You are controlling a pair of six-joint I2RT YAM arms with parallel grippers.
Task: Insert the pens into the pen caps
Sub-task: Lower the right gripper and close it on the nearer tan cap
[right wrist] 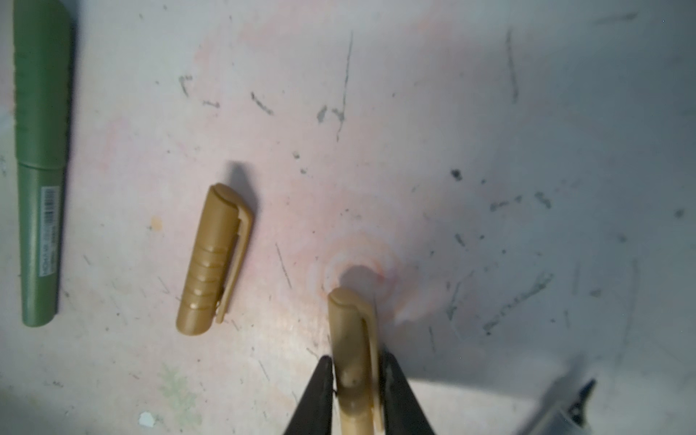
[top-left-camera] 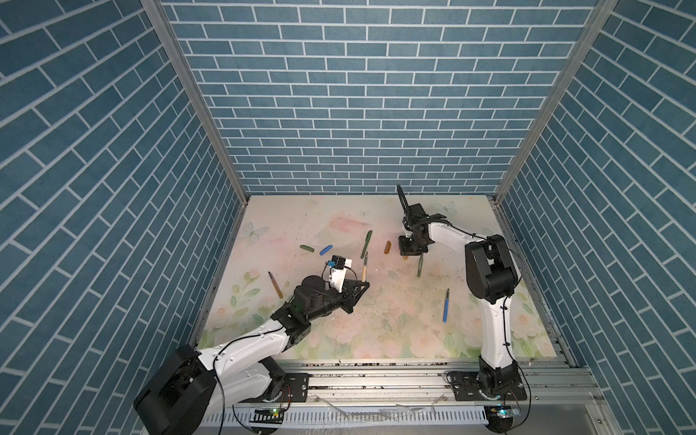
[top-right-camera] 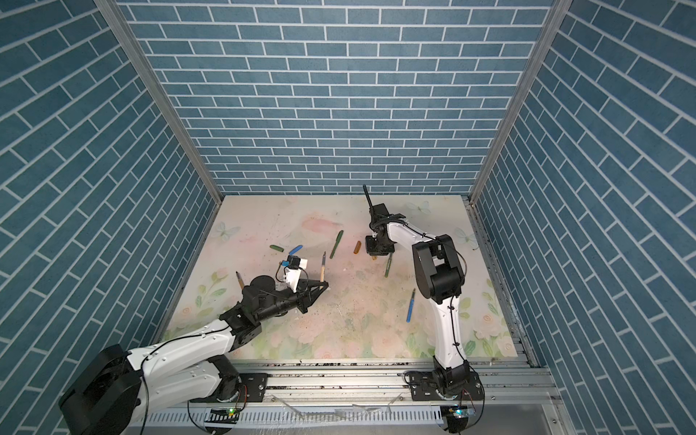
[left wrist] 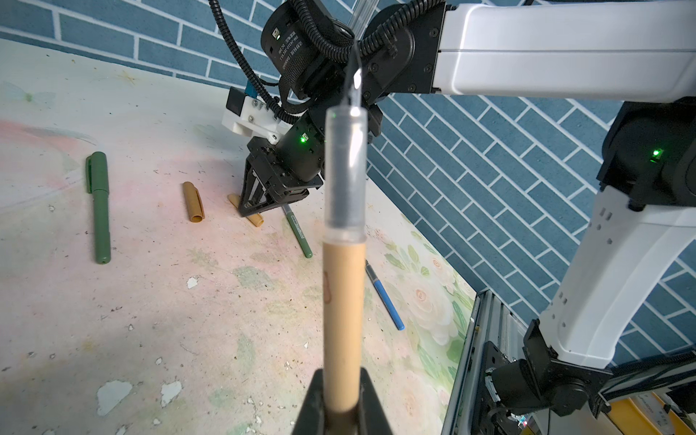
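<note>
My left gripper [left wrist: 342, 376] is shut on the lower barrel of a tan pen [left wrist: 344, 301]; its dark tip stands up and away from the jaws. In both top views this pen [top-left-camera: 364, 269] rises from that gripper [top-left-camera: 365, 286] left of centre. My right gripper [right wrist: 356, 361] points down at the mat, and both jaws are opening around a tan pen cap [right wrist: 352, 324] whose rounded end touches the mat. An amber-brown cap [right wrist: 214, 260] lies loose beside it. In a top view the right gripper [top-left-camera: 406, 255] sits mid-table near the back.
A capped green pen [top-left-camera: 366, 244] lies left of the amber cap. A bare green pen [top-left-camera: 419, 265] and a blue pen [top-left-camera: 446, 305] lie by the right arm. A green cap [top-left-camera: 307, 248], a blue cap [top-left-camera: 326, 249] and an orange-brown pen [top-left-camera: 276, 285] lie at the left.
</note>
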